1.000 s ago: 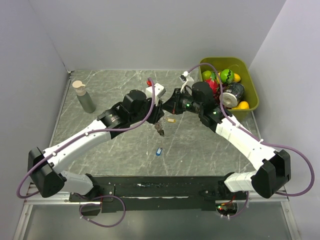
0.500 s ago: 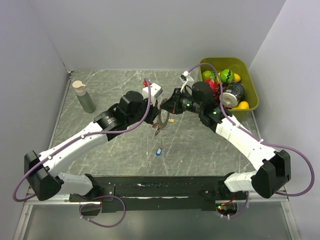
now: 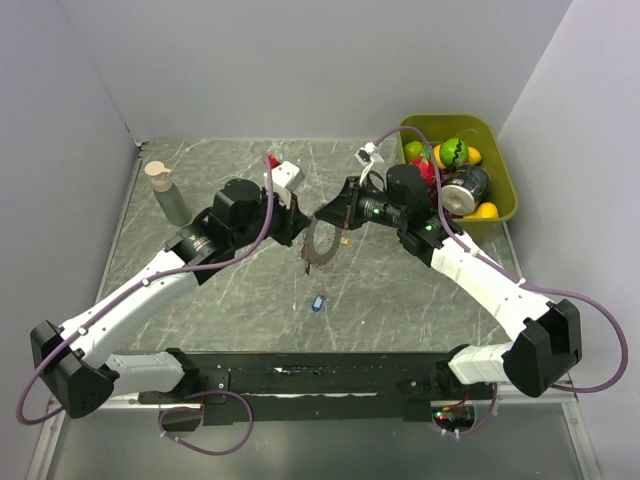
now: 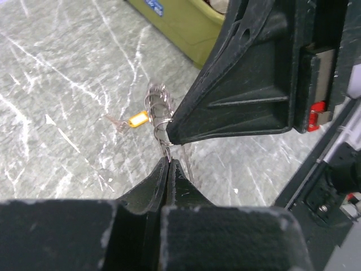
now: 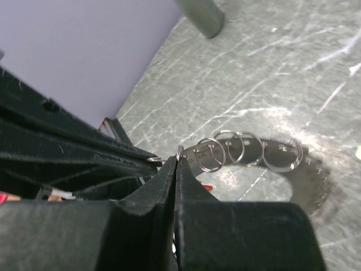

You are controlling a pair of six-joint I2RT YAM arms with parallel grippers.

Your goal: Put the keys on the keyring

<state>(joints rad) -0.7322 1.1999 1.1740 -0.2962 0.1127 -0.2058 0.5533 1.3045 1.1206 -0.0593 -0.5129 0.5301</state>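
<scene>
- On the left side of the grey marbled desk (image 3: 250, 300), the left arm (image 3: 150, 285) has drawn back; left fingers (image 4: 161, 183) pressed shut, seemingly pinching a wire loop (image 4: 165, 144).
- Middle: the wide, thin, toothed metal keyring (image 5: 307, 183) is now stretched up between both arms.
- Tiny blue-headed key (image 3: 317, 302) and yellow-headed key (image 4: 138, 119) lie loose nearby, threading undone.
- Also in the middle: right fingers (image 5: 164, 186) clamped on a small ring (image 5: 179, 151).

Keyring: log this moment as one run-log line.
keyring: held by both arms | left jaws: shut on keyring | right jaws: shut on keyring | blue key: loose on table
</scene>
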